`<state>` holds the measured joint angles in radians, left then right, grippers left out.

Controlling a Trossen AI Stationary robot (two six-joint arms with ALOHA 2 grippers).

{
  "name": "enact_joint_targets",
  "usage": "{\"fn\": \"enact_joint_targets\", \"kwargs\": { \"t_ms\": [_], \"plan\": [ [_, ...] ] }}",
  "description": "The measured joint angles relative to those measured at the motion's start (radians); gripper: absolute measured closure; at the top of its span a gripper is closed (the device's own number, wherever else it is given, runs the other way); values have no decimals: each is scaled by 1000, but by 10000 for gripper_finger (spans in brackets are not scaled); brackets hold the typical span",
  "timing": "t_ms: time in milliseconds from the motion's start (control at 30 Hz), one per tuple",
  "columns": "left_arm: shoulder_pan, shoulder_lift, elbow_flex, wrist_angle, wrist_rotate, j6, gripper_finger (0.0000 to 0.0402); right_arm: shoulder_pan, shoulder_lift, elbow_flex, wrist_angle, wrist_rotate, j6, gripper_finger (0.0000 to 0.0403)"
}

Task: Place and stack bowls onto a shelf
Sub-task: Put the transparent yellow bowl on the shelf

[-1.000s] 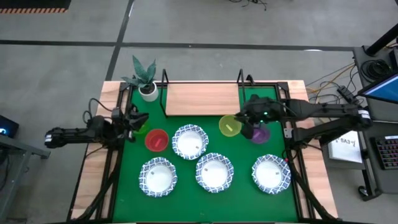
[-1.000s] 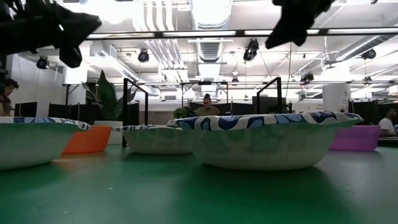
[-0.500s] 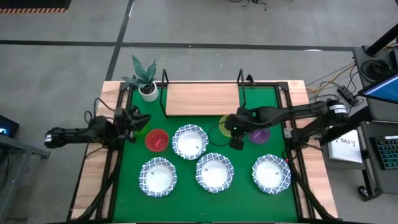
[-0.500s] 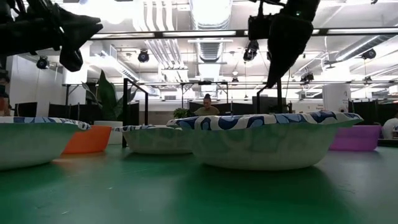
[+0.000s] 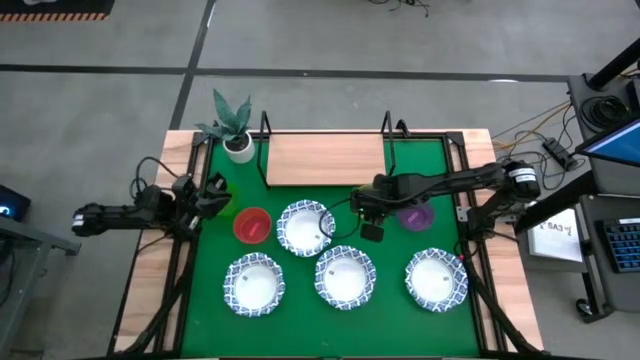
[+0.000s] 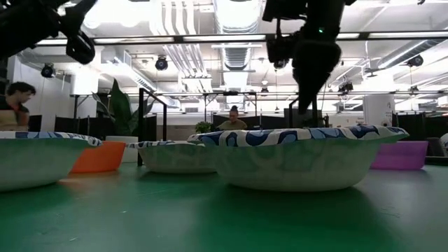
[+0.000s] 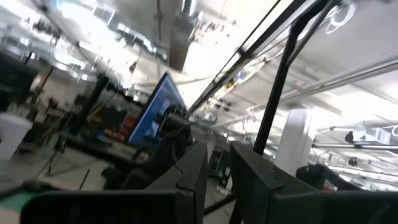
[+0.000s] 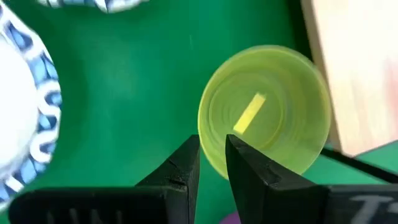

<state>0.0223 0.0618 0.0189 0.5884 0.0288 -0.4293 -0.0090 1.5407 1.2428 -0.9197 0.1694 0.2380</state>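
My right gripper (image 5: 370,222) hangs above the green mat, pointing steeply down over the near rim of the yellow-green bowl (image 8: 264,112). Its fingers stand a narrow gap apart with nothing between them, and in the low view it (image 6: 303,105) is just above the bowls. My left gripper (image 5: 215,192) waits at the mat's left edge, raised and narrowly open. The red bowl (image 5: 251,224), the purple bowl (image 5: 416,216) and several white blue-rimmed bowls (image 5: 305,228) (image 5: 345,276) sit upright on the mat. The wooden shelf (image 5: 325,160) stands bare at the far side.
A potted plant (image 5: 236,135) stands at the shelf's far left corner. A small green bowl (image 5: 224,206) lies by my left gripper. The shelf's black frame posts (image 5: 265,128) (image 5: 388,125) rise at its far corners. Bare mat (image 5: 330,330) lies along the near edge.
My right gripper has come toward the table's left and near side, sunk, and tipped from slanting to steeply downward, ending over the yellow-green bowl. My left gripper has tipped upward and rolled a little in place. No bowl has moved.
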Motion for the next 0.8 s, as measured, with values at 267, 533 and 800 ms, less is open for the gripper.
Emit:
{"fn": "enact_joint_targets", "kwargs": {
  "t_ms": [267, 533, 800],
  "plan": [
    [0, -9, 27, 37, 0, 87, 349, -4, 62, 28, 26, 41, -3, 301],
    [1, -9, 99, -7, 0, 201, 349, -8, 157, 21, 55, 41, -38, 244],
    [1, -9, 144, -50, -2, 277, 349, -33, 223, 12, 94, 44, -12, 260]
  ]
}}
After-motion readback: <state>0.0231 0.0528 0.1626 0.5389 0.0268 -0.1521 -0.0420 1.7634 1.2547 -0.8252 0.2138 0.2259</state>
